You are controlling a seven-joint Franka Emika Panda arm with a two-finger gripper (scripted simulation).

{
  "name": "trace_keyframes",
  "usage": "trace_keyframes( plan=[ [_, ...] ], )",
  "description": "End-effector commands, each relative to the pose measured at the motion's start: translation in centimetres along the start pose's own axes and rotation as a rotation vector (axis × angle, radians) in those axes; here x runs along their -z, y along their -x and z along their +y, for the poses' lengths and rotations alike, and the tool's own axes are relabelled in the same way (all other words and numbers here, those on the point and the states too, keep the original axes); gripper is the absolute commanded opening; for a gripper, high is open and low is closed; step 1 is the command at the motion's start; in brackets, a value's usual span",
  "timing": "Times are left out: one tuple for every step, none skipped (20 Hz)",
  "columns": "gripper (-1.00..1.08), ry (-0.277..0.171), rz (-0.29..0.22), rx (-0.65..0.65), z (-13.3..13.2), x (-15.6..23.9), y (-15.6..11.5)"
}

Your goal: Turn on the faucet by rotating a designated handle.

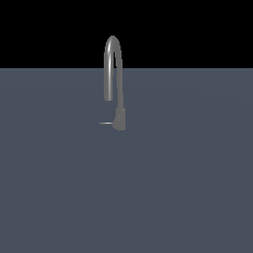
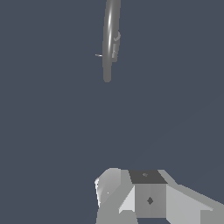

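The faucet (image 1: 118, 117) stands upright on the flat grey surface, its thin gooseneck spout (image 1: 112, 59) arching over toward the exterior view's left. The handle (image 1: 105, 123) is a thin short rod sticking out of the base toward the exterior view's left, roughly level. The wrist view looks down on the faucet (image 2: 110, 39) from above, and the handle (image 2: 99, 55) shows as a tiny stub beside the spout. Blocky grey and white parts of my gripper (image 2: 146, 197) fill that picture's edge, well apart from the faucet. No arm or gripper appears in the exterior view.
A plain dark blue-grey floor (image 1: 126, 188) stretches around the faucet in every direction. A black background lies behind it.
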State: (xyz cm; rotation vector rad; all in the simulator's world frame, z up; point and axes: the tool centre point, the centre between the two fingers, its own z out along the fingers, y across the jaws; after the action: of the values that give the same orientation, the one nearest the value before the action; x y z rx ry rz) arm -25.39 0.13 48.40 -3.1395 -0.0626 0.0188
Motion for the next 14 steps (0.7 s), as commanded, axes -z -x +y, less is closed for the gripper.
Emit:
trace_keyframes(
  plan=[
    [-1.00,0.000,0.000,0.000,0.0,0.0,0.0],
    [-1.00,0.001,0.000,0.001,0.0,0.0,0.0],
    [-1.00,0.004,0.000,0.004,0.0,0.0,-0.1],
    [-1.00,0.008,-0.001,0.009,-0.1,-0.1,-0.2],
    [-1.00,0.015,-0.001,0.015,-0.1,-0.2,-0.3],
    [-1.00,0.023,-0.002,0.024,-0.2,-0.3,-0.5],
    [-1.00,0.033,-0.002,0.034,-0.2,-0.4,-0.7],
    [-1.00,0.045,-0.003,0.046,-0.3,-0.5,-0.9],
    [-1.00,0.058,-0.004,0.060,-0.4,-0.7,-1.2],
    [-1.00,0.073,-0.005,0.076,-0.6,-0.9,-1.5],
    [-1.00,0.090,-0.006,0.093,-0.7,-1.1,-1.8],
    [-1.00,0.109,-0.008,0.112,-0.8,-1.3,-2.1],
    [-1.00,0.129,-0.009,0.133,-1.0,-1.6,-2.5],
    [-1.00,0.151,-0.010,0.155,-1.2,-1.8,-2.9]
  ],
)
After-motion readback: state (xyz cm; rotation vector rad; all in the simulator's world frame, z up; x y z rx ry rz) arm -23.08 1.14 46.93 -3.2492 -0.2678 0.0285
